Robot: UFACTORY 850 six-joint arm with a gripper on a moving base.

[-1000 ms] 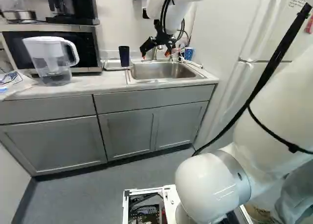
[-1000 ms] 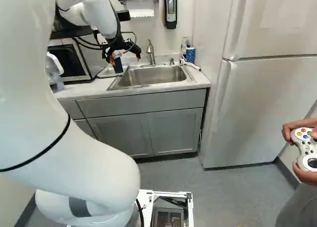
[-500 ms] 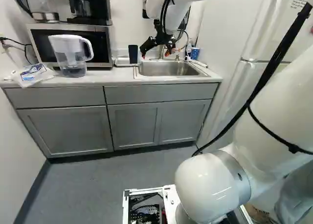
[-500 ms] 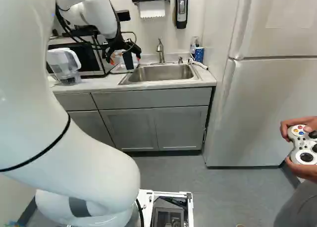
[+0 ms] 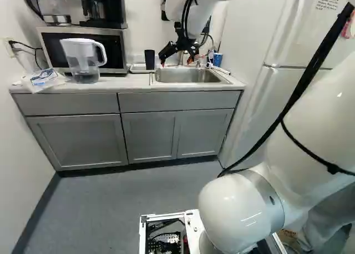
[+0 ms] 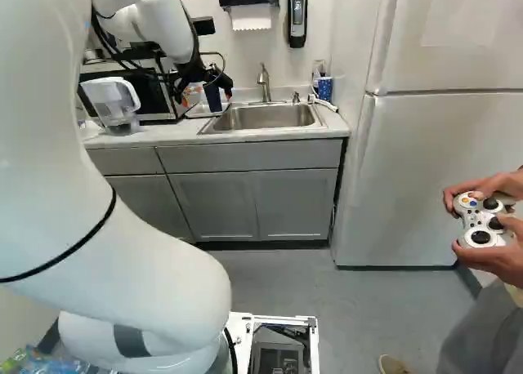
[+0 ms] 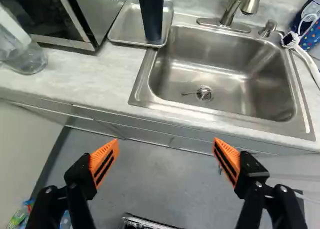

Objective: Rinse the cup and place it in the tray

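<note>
Your black two-fingered gripper (image 5: pixel 178 54) has its fingers spread; the tall dark cup (image 7: pixel 151 14) stands upright on the rectangular metal tray (image 7: pixel 126 26).

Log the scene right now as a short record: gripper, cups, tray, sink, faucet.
Gripper: open and empty, short of the counter
Dark tumbler: upright in the metal tray
Metal tray: on the counter, beside the sink
Blue polka-dot cup: across the sink from the tray
Sink: no cup in it
Faucet: no stream visible
</note>
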